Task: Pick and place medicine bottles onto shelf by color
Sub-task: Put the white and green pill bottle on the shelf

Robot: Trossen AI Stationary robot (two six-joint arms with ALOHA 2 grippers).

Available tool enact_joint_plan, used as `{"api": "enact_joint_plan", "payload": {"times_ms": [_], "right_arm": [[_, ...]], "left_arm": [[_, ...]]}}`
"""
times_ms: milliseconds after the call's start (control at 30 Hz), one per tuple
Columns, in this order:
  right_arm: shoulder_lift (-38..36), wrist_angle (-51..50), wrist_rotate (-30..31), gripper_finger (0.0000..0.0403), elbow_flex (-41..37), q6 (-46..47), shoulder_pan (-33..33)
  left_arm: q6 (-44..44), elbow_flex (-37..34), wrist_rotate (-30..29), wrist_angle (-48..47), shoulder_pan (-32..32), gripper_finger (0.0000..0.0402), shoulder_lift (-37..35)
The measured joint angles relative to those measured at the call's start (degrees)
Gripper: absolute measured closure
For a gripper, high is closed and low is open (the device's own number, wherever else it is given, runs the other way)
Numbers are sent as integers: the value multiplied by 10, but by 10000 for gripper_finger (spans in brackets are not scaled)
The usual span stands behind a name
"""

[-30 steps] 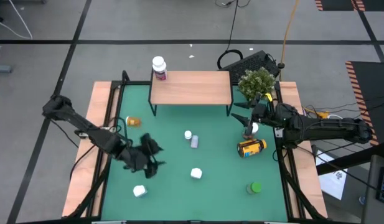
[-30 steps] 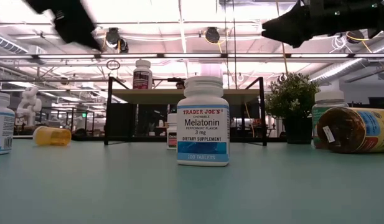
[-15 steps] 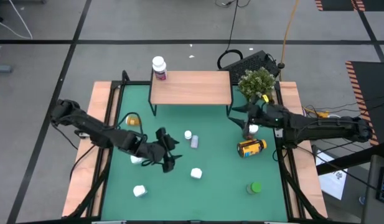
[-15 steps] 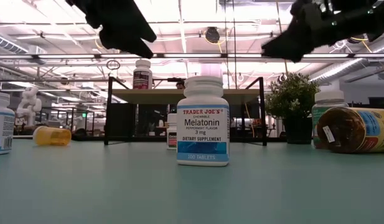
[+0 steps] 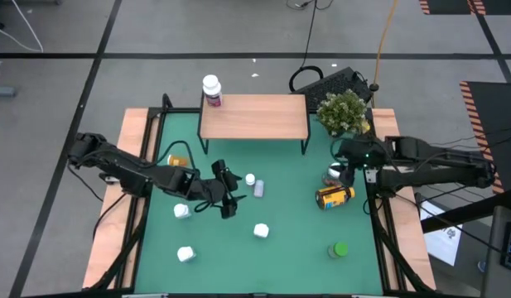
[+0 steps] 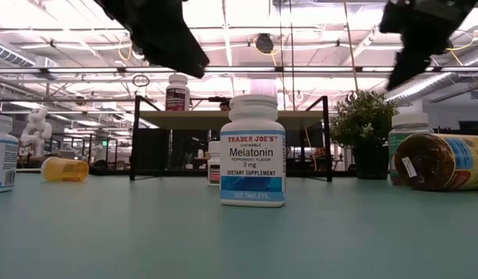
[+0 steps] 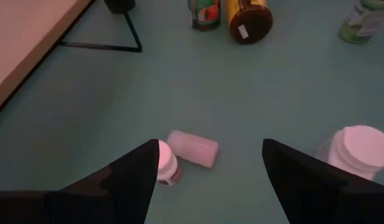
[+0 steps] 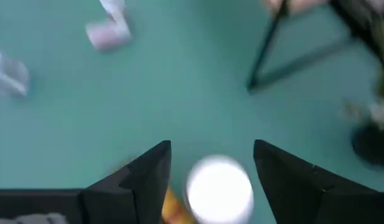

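My left gripper [image 5: 228, 201] hangs open above the table's middle. In its wrist view the gripper [image 7: 210, 168] looks down on a small upright white bottle [image 7: 167, 165] and a pale bottle lying on its side [image 7: 193, 148]. My right gripper [image 5: 348, 170] is open above a white-capped bottle [image 8: 220, 186] by the table's right edge, touching nothing. An amber bottle [image 5: 334, 197] lies on its side nearby. A green bottle [image 5: 339, 249], an orange one [image 5: 179, 160] and white ones [image 5: 261, 231] are on the green top. One white bottle [image 5: 211, 91] stands on the shelf [image 5: 255, 116].
A potted plant [image 5: 342, 110] stands at the shelf's right end, close to my right arm. Two more white bottles [image 5: 181, 212] [image 5: 185, 254] sit near the left arm. A Melatonin bottle [image 6: 252, 151] fills the middle of the low view. Wooden rails edge the table [image 5: 162, 147].
My left gripper has swung from the table's left side toward the middle, ending beside the two small white bottles. My right gripper has drawn slightly toward the right edge and tipped downward over the white-capped bottle. No bottle has moved.
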Motion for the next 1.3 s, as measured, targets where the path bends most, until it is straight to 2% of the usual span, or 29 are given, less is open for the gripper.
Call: {"api": "enact_joint_plan", "payload": {"times_ms": [133,267,433,533,667,1000,1300], "right_arm": [[0,-85,0,154,7,23,0],[4,-105,0,130,-14,40,0],[13,-100,-4,101,-59,47,0],[19,-93,-31,89,-71,46,0],[23,-32,-46,79,-82,47,0],[51,33,-43,90,-119,79,-1],[94,114,-30,140,-127,73,0]], "left_arm": [[0,1,0,8,5,117,5],[-9,0,0,8,5,117,7],[-32,0,1,4,2,117,11],[-35,0,5,2,2,117,11],[-39,0,5,-1,2,117,11],[-53,0,6,-3,0,117,11],[-51,0,6,-5,0,117,11]]}}
